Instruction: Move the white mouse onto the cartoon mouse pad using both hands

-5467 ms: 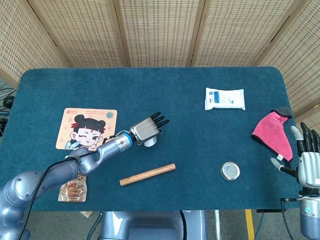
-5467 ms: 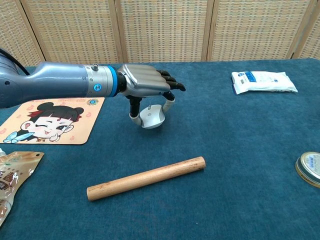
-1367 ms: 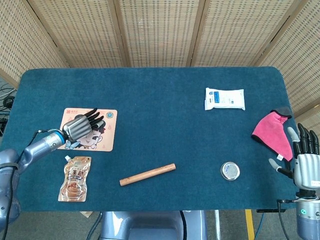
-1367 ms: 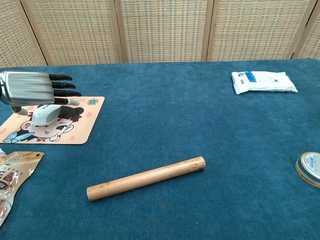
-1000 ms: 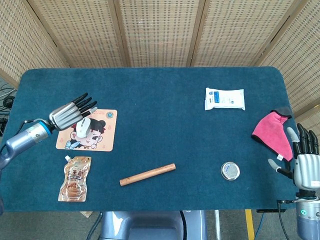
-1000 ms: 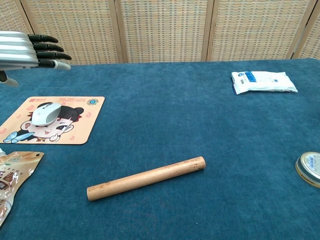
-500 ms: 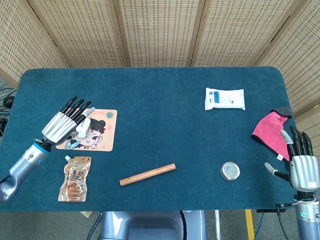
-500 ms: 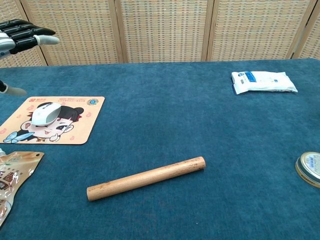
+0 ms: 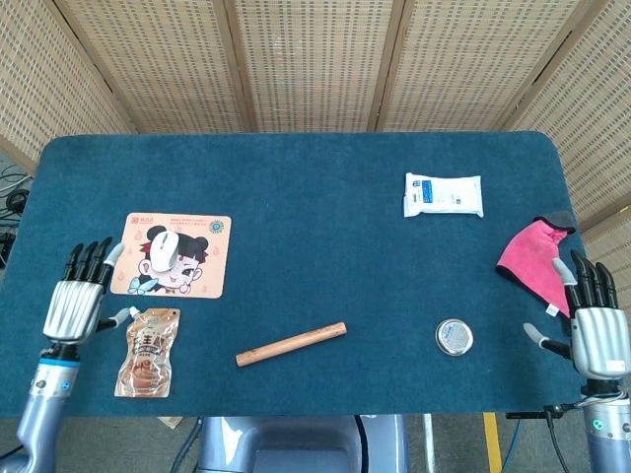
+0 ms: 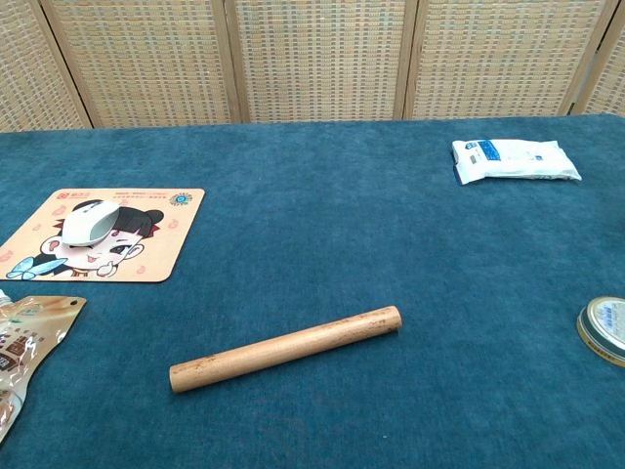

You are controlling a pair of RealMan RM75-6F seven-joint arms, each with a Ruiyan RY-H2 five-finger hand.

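The white mouse (image 9: 163,250) (image 10: 87,222) lies on the cartoon mouse pad (image 9: 202,276) (image 10: 156,249) at the table's left side, with nothing touching it. My left hand (image 9: 78,301) hovers at the front left edge, fingers spread and empty, well clear of the pad. At the front right edge my right hand (image 9: 593,333) is upright with fingers apart, holding nothing. Neither hand appears in the chest view.
A wooden rod (image 9: 291,343) (image 10: 285,348) lies near the front centre. A snack pouch (image 9: 146,352) (image 10: 20,342) sits beside my left hand. A white wipes pack (image 9: 443,194) (image 10: 515,159), a round tin (image 9: 455,337) (image 10: 605,328) and a pink cloth (image 9: 538,261) occupy the right side.
My left hand set the mouse on the pad, let go, lifted and drew back to the front left edge. The right hand barely moved.
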